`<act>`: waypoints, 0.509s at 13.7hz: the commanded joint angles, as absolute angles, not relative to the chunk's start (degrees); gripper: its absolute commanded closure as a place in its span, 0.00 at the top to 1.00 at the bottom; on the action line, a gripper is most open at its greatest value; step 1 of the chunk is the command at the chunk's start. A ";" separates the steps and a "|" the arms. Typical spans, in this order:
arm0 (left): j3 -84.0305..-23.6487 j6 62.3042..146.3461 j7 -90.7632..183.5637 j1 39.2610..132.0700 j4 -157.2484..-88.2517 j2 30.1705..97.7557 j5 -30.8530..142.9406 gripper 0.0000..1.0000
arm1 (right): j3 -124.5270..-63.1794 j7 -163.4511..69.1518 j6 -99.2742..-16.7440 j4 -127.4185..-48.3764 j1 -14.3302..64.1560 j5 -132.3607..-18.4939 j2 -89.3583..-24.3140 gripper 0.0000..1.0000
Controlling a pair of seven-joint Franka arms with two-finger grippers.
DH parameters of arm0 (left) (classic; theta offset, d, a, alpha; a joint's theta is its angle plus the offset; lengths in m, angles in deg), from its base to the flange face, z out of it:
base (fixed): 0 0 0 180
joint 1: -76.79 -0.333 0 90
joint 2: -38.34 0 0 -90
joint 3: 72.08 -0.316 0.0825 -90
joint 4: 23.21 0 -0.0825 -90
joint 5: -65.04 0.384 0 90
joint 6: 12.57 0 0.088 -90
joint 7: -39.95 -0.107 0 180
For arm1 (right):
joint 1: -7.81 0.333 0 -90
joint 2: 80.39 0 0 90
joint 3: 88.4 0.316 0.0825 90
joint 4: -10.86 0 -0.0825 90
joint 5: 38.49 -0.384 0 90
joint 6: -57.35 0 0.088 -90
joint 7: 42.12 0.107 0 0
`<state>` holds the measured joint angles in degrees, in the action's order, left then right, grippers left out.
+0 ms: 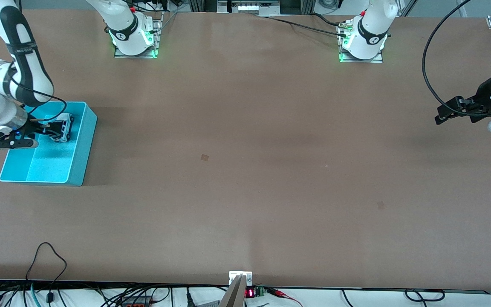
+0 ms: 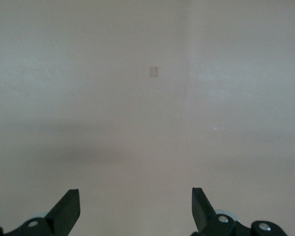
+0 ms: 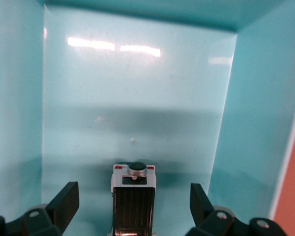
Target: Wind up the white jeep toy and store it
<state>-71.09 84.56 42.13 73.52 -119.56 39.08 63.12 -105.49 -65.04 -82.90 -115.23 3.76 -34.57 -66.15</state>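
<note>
At the right arm's end of the table we find the bin (image 1: 79,147), a turquoise box whose floor shows pale and glossy in the right wrist view (image 3: 137,98). Inside it lies the jeep (image 1: 62,127) — white body, black roof panel — in the part of the bin farther from the front camera. In the right wrist view we see the jeep (image 3: 133,196) from above, its ribbed black roof toward the camera and a small round dark knob at its white end, with two red marks at the corners.

The right gripper (image 1: 43,128) is down at the bin, over its inside, and its fingers (image 3: 64,200) stand spread well apart, one on each side of the jeep with a clear gap of turquoise floor between each finger and the toy. We read that as open and not touching the jeep.

The left gripper (image 1: 452,110) waits over the bare table (image 1: 245,179) at the left arm's end, well apart from the bin. In the left wrist view its fingers (image 2: 69,209) are parted wide with nothing between them — only brown tabletop and a small darker square patch (image 2: 153,72) on it.
</note>
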 commanded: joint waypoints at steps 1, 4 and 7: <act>-70.85 83.93 41.53 73.01 -119.28 38.61 61.70 1.00 | -104.41 -64.27 -76.71 -111.59 3.68 -33.66 -69.04 1.00; -70.85 83.93 41.53 73.01 -119.28 38.61 61.78 1.00 | -102.39 -64.18 -65.39 -102.90 3.68 -33.75 -70.19 1.00; -71.20 83.93 41.53 72.92 -119.28 38.61 61.78 1.00 | -99.40 -63.66 -54.49 -94.63 3.51 -34.01 -70.37 1.00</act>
